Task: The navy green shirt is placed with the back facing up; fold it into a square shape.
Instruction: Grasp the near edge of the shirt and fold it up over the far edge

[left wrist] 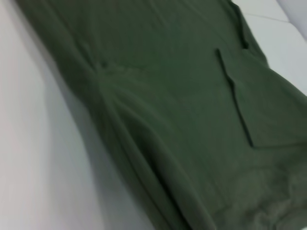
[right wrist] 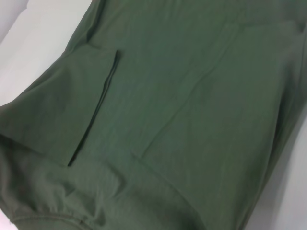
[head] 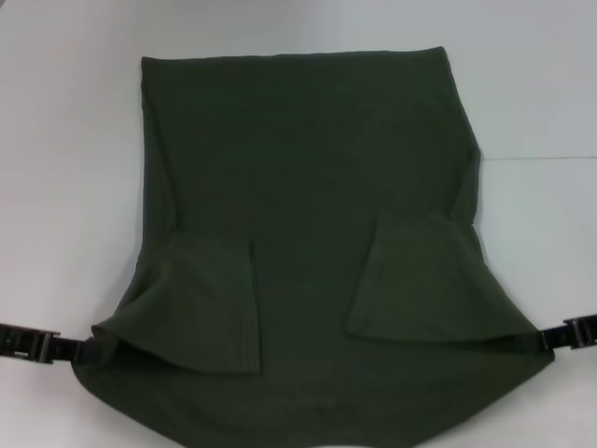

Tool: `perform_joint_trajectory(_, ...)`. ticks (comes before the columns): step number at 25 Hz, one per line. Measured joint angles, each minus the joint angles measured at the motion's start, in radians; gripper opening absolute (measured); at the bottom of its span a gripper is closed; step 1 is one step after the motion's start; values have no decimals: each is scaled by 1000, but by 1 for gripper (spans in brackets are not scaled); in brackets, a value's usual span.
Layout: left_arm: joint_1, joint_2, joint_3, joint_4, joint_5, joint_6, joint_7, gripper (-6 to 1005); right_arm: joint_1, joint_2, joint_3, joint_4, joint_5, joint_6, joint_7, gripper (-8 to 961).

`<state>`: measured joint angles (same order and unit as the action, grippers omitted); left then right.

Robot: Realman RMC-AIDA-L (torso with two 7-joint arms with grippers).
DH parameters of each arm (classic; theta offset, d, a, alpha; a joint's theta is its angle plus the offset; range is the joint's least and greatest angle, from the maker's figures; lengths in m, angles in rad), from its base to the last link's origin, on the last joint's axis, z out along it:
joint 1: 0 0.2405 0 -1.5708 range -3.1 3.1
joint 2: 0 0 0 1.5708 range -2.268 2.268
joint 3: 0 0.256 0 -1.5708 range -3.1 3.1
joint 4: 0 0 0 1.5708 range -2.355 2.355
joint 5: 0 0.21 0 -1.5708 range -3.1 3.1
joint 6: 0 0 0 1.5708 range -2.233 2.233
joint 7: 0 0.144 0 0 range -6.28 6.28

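Olive-green cotton fills most of every view, and much of the detail is hard to read. The large dark olive-green short-sleeved shirt [head: 308, 187] lies spread on the pale white worktop [head: 65, 140], its straight far edge flat and away from the robot, its near part running out of the head view at the bottom, so the neckline cannot be made out. Both long sides are turned inward, and the two short sleeves lie folded over the body as flaps, one on the robot's left [head: 210, 308] and one on its right [head: 420, 280].

At the near corners the cloth is drawn outward to each side. The black left gripper [head: 79, 347] meets the shirt's left edge low in the head view, with the fabric bunched around its tip; its fingers are buried in the fold, so I cannot tell how far they are parted or whether they pinch the cloth. The black right gripper [head: 536, 338] sits likewise at the right edge, its fingers also hidden by fabric and equally unreadable.

Neither wrist view shows any fingers. The left wrist view shows the shirt [left wrist: 158, 96] with soft ridges gathered along one edge; the right wrist view shows smooth matte fabric [right wrist: 192, 96] and a sleeve hem as a dark line.
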<state>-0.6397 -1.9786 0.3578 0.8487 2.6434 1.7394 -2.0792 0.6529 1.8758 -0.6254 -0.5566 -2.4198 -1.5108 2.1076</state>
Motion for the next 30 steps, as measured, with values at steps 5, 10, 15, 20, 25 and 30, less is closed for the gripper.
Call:
perform_joint_trajectory(5, 12, 4, -1, 23, 25, 112, 42, 45, -39, -8, 28, -1, 1, -44, -41, 56)
perform_joint_trajectory(10, 13, 7, -4, 32, 57, 176, 65, 48, -75, -11, 81, -2, 2, -102, -93, 56)
perform_joint_trajectory(15, -29, 17, -36, 30, -10, 167, 30, 52, -63, -19, 162, -2, 31, -93, -102, 57)
perform_joint_trajectory(20, -85, 29, -36, 17, -112, 89, -29, 55, -32, -29, 198, -9, 114, -47, -81, 57)
perform_joint_trajectory(25, -143, 37, -31, -42, -167, -54, -54, 58, 16, -31, 198, -11, 173, 36, -63, 57)
perform_joint_trajectory(30, -177, 39, -29, -99, -226, -220, -55, 61, 72, -19, 196, -1, 205, 163, -62, 57)
